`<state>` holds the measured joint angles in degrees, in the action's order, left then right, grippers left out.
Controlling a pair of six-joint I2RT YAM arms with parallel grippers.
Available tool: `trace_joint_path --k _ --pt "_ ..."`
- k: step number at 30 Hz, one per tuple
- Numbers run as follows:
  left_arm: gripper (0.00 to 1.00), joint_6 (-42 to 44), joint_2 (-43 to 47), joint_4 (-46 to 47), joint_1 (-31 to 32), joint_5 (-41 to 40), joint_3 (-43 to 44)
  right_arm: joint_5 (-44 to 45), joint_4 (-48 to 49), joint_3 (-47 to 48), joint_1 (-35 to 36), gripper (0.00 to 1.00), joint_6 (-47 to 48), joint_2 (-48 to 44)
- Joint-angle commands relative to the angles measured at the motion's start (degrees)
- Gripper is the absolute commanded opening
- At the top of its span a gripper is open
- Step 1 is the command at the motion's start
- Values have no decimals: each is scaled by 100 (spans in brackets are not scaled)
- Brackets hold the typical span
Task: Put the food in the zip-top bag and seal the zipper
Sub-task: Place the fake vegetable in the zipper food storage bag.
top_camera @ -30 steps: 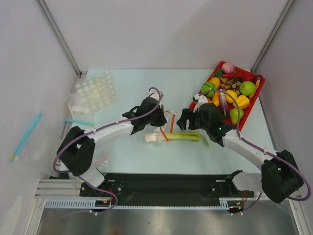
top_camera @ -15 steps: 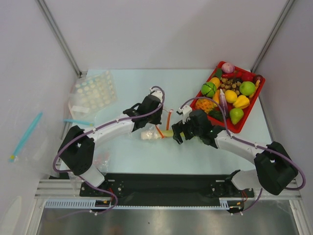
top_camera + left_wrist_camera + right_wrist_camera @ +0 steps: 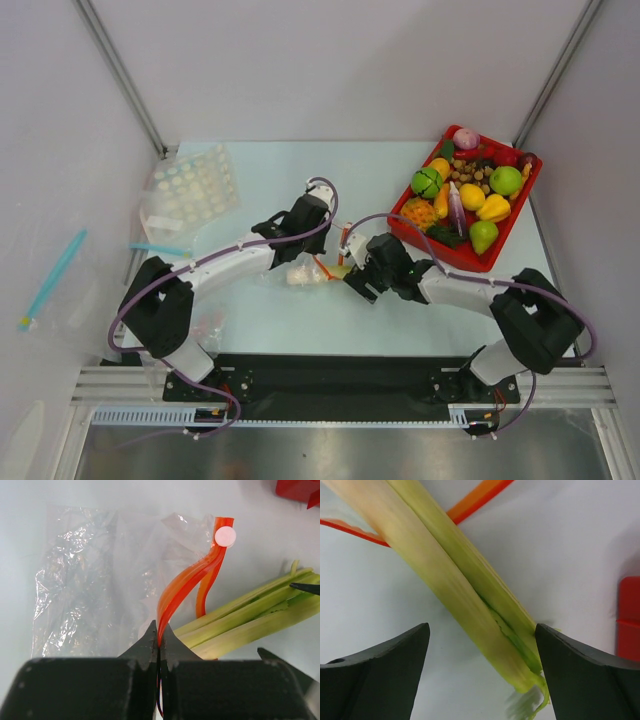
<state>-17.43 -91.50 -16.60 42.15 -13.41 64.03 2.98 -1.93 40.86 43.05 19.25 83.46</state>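
The clear zip-top bag (image 3: 90, 595) lies flat on the table, and its red-orange zipper (image 3: 185, 587) curls up at the mouth. My left gripper (image 3: 159, 634) is shut on that strip; it also shows in the top view (image 3: 318, 258). The leek (image 3: 450, 580) lies across the mouth, with its white end (image 3: 300, 277) to the left of the strip. My right gripper (image 3: 482, 630) is open and straddles the leek's green leaf end without touching it; it also shows in the top view (image 3: 352, 283). A green pear (image 3: 483, 236) sits in the red tray (image 3: 516, 214). I cannot pick out the eggplant.
The red tray at the right holds several toy foods. A clear bag of white discs (image 3: 190, 188) and a blue strip (image 3: 158, 249) lie at the back left. A teal strip (image 3: 50, 278) shows beyond the left wall.
My right gripper has moved down to the leek's leaf end. The leek has slid left, its white end now past the zipper strip. My left gripper has kept its hold.
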Motion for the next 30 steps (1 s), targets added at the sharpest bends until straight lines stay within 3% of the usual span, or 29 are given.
trace_joint_path --k 1,2,4,5,6,9,11,15,22,27,30 --pt "0 143 10 -19 12 -127 242 238 -78 378 -112 90 308 389" --pt "0 135 10 -19 12 -109 242 168 -105 431 -173 88 291 538" --pt "0 126 10 -19 12 -83 250 167 -210 484 -174 74 290 636" --pt "0 126 1 -19 12 -66 242 133 -263 528 -165 66 290 671" --pt "0 117 27 -10 12 -39 242 150 -298 563 -148 51 282 663" --pt "0 143 115 60 21 119 207 211 -325 476 1 34 290 357" --pt "0 213 176 130 74 84 171 194 -290 423 116 29 290 154" --pt "0 319 238 227 293 -21 136 -130 -351 344 292 0 150 -330" --pt "0 311 484 368 487 -39 40 -1132 -264 300 170 0 -622 -813" --pt "0 284 1054 640 601 163 -206 -2388 26 212 -121 0 -1309 -1033" --pt "0 336 1406 939 724 409 -435 -2610 132 212 -130 0 -1581 -1112"
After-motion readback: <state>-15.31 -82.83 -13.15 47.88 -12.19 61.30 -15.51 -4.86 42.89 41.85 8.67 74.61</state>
